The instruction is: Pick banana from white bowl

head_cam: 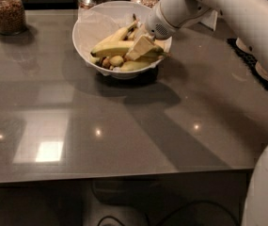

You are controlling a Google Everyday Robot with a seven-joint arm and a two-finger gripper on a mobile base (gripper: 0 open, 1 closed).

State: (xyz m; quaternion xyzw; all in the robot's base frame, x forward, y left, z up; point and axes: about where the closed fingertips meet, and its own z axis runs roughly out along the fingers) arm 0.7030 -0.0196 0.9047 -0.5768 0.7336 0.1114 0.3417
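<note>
Dim, warm overhead light leaves a bright rectangular glare patch and small glints on the glossy desk point(53, 102). The gripper point(140, 48), down in the white bowl point(89, 29), and its arm cast a broad shadow toward the front edge.

The white bowl point(90, 32) in the upper middle of the frame is plain glossy white. The banana point(111, 48) in it is yellow, shading to green. The gripper point(140, 48) sits right over the bowl, pale cream, on a white arm point(227, 8). The table point(124, 126) is shiny grey. The jar point(4, 13) in the upper left is full of brown stuff.
</note>
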